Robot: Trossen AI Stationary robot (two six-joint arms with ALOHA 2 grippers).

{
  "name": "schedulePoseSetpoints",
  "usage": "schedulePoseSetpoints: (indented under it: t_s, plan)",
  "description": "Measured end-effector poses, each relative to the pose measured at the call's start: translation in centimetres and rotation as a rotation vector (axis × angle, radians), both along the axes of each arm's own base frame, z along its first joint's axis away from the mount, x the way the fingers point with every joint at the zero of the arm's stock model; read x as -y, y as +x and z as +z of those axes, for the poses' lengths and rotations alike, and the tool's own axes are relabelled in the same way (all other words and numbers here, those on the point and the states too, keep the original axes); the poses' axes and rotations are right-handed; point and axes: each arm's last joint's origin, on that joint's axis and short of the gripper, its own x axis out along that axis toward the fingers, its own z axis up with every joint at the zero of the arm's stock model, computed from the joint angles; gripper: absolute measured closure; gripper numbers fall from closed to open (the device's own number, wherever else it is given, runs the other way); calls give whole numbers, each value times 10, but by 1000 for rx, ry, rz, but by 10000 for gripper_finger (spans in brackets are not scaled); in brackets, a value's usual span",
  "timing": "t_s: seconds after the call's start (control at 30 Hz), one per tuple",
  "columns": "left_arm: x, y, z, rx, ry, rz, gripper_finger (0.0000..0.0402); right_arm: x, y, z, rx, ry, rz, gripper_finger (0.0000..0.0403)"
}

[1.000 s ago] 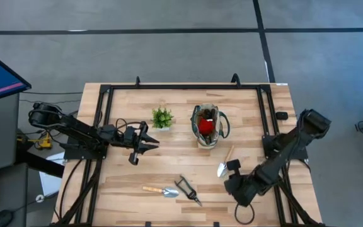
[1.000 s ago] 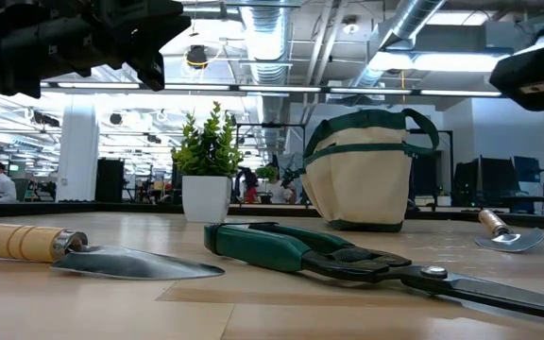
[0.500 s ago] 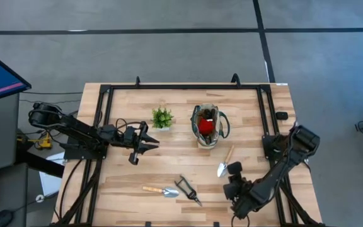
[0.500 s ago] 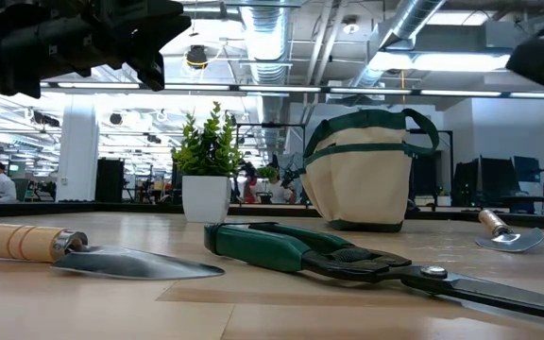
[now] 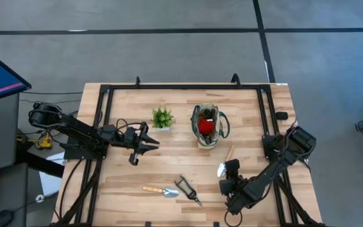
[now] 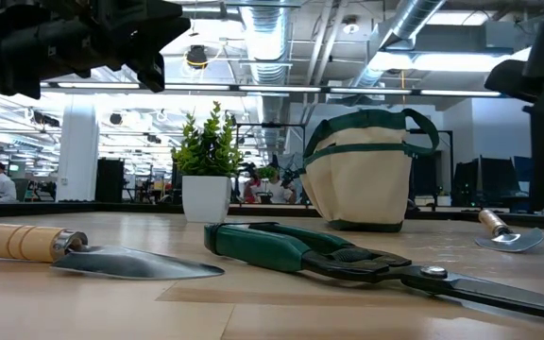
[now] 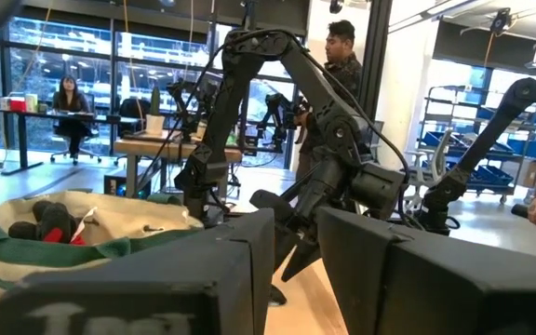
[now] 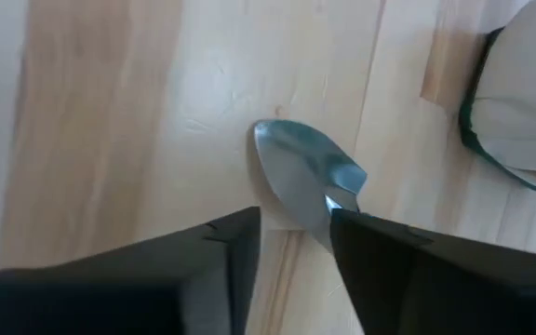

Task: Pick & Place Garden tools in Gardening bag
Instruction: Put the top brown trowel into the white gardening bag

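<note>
Trowel (image 8: 305, 177) lies on the bench (image 5: 244, 101) just beyond the right hand (image 8: 291, 237), fingers spread to straddle it; left hand (image 5: 145, 140) waits, slightly parted, empty.

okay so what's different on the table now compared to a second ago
The right gripper has turned and edged closer to the trowel beside the gardening bag, and its fingers have parted over the blade. Nothing has been picked up. The left gripper, the other trowel, the pruners and the potted plant stayed put.
</note>
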Motion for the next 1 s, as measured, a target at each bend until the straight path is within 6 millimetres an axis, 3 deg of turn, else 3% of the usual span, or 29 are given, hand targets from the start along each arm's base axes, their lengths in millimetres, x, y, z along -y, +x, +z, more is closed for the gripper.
schedulePoseSetpoints:
  t_s: [0.27,1.0]
  plan:
    - [0,0,-1,-6,1,0,325,15,-7,-13,-76,-16,-29,245]
    - [3,0,-1,-10,-1,-15,325,21,0,-23,-2,-61,72,276]
